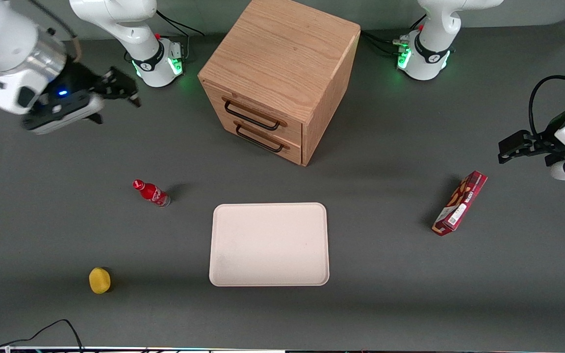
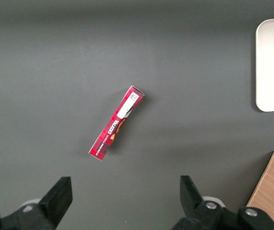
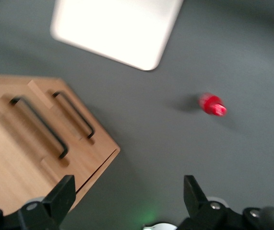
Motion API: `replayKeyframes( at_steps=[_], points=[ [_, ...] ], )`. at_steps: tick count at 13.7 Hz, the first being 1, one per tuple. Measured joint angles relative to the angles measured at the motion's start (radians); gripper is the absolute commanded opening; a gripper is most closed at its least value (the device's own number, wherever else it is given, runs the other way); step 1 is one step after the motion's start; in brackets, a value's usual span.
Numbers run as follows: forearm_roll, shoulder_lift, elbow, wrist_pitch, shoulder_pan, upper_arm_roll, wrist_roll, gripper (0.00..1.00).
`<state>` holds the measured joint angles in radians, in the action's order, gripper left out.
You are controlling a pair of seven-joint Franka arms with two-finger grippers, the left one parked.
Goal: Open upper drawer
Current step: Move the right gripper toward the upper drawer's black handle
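A: Presently, front view. Item one: the gripper [image 1: 133,95], raised over the working arm's end of the table, well apart from the cabinet [image 1: 282,54]. Claw released, holding nothing.

B: And the step in hand?

A: Judged as the approach. Done well, the fingers come in level with the upper drawer [image 1: 258,117], straddle the middle of its handle [image 1: 252,117], close there, then pull straight out along the drawer's travel. The bottom drawer [image 1: 268,142] has a like handle just beneath, so the height has to be set with care.

B: Condition of the upper drawer?

A: Shut, flush with the cabinet front. Light oak face, long black wire handle. The cabinet stands farther from the front camera than the tray [image 1: 269,244]. Also listed: red bottle [image 1: 151,192], yellow object [image 1: 99,280], red box [image 1: 460,203].

B: Left wrist view?

A: Red box [image 2: 116,122] on the grey table, tray edge [image 2: 271,67], a corner of the cabinet [image 2: 273,191]. No drawer visible.

B: Right wrist view?

A: Fingers [image 3: 64,194] spread wide, nothing between them. Cabinet [image 3: 12,158] seen at an angle with two black handles; which is the upper one cannot be told. Tray [image 3: 117,28] and bottle [image 3: 212,104] also in sight.
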<state>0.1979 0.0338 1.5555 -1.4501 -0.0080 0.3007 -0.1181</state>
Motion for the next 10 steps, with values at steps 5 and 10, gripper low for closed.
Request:
replayKeyframes(
  at_steps=[5,10],
  points=[
    [0.124,-0.107,0.002,-0.002,0.001,0.108,-0.225,1.0],
    [0.148,-0.286,0.003,-0.058,0.002,0.204,-0.243,1.0]
  ],
)
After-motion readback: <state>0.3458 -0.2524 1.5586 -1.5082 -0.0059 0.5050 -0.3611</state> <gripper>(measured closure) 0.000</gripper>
